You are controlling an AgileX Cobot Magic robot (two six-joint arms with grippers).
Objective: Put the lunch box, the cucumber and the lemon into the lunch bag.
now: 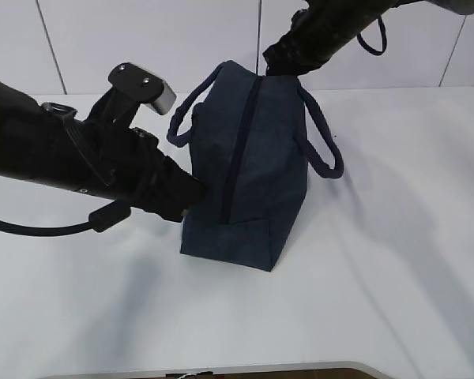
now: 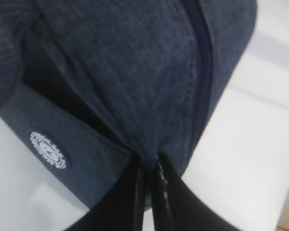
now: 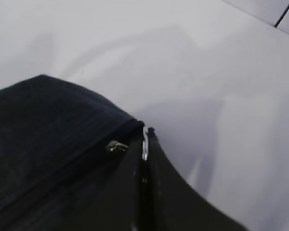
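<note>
Navy lunch bag [image 1: 249, 166] stands zipped on the white table [image 1: 395, 237], my left gripper [image 2: 149, 168] pinching its fabric, my right gripper [image 3: 145, 139] pinching its silver ring pull [image 3: 145, 144].

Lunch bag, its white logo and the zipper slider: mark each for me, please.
lunch bag [image 1: 261, 158], exterior view, on its side panel.
white logo [image 2: 48, 150], left wrist view, on the round print's middle.
zipper slider [image 3: 116, 147], right wrist view, on the small metal piece.

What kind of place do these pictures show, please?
Probably a robot test bench in a lab, not a home: a plain white table, bare white wall panels behind it, and only a navy lunch bag on it, handled by two black robot arms.
</note>
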